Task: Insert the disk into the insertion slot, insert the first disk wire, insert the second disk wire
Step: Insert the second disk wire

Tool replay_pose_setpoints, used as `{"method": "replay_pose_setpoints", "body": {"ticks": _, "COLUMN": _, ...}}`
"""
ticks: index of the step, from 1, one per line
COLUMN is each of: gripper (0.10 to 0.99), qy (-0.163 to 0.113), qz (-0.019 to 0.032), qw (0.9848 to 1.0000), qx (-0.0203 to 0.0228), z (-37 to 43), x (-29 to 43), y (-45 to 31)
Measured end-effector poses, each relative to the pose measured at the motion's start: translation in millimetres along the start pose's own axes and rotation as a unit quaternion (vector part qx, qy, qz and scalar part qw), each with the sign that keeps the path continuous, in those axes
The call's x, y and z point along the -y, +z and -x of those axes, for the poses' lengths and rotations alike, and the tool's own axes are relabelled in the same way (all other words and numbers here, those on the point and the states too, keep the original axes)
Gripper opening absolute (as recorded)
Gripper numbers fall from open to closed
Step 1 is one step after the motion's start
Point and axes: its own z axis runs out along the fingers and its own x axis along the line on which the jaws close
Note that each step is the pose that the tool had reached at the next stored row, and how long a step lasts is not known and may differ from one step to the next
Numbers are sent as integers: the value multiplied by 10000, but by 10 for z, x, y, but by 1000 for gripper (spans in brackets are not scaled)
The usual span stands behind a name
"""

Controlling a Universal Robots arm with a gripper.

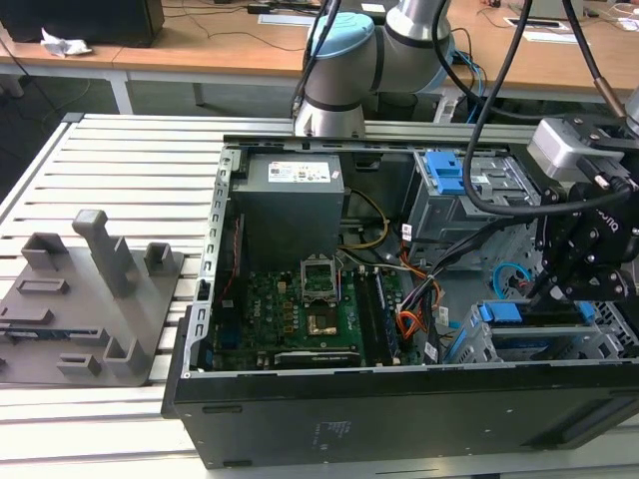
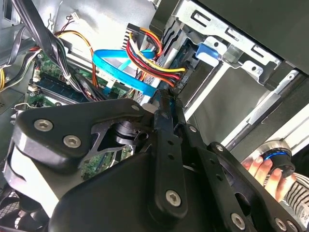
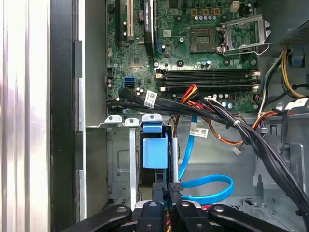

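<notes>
The disk (image 1: 502, 313), in its blue carrier (image 3: 155, 152), sits inside the insertion slot (image 1: 603, 337), the low grey perforated cage (image 3: 120, 166) at the case's corner on the exterior view's right. My gripper (image 1: 547, 289) hangs right at the disk's rear end. Its fingers (image 2: 167, 104) are drawn together, and the dark plug of the second disk wire (image 2: 159, 72) sits at their tips. The second disk wire (image 3: 208, 189), light blue, curls in a loop beside the gripper (image 3: 166, 194).
The open case holds the motherboard (image 1: 300, 304), a grey power supply (image 1: 293, 195) and a taller bay with a blue latch (image 1: 447, 172). Thick black cables (image 3: 227, 118) cross beside the cage. A person's hand (image 2: 263, 170) is outside the case. A grey fixture plate (image 1: 85, 299) lies on the exterior view's left.
</notes>
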Motion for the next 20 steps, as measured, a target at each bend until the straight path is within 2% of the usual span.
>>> {"method": "replay_pose_setpoints", "body": {"ticks": 5, "gripper": 165, "qy": 0, "qz": 1, "qw": 10000, "qx": 0, "z": 1, "x": 9, "y": 31}}
{"method": "replay_pose_setpoints", "body": {"ticks": 7, "gripper": 165, "qy": 0, "qz": 1, "qw": 10000, "qx": 7, "z": 0, "x": 7, "y": 2}}
{"method": "replay_pose_setpoints", "body": {"ticks": 9, "gripper": 165, "qy": 0, "qz": 1, "qw": 10000, "qx": -6, "z": 0, "x": 7, "y": -13}}
{"method": "replay_pose_setpoints", "body": {"ticks": 10, "gripper": 165, "qy": 1, "qz": 0, "qw": 10000, "qx": -31, "z": 0, "x": 7, "y": -13}}
{"method": "replay_pose_setpoints", "body": {"ticks": 12, "gripper": 165, "qy": 6, "qz": -3, "qw": 9999, "qx": -131, "z": -1, "x": 6, "y": -14}}
{"method": "replay_pose_setpoints", "body": {"ticks": 16, "gripper": 165, "qy": 5, "qz": 5, "qw": 9999, "qx": -130, "z": 3, "x": 19, "y": 36}}
{"method": "replay_pose_setpoints", "body": {"ticks": 20, "gripper": 165, "qy": 5, "qz": 4, "qw": 9999, "qx": -130, "z": 6, "x": 26, "y": 41}}
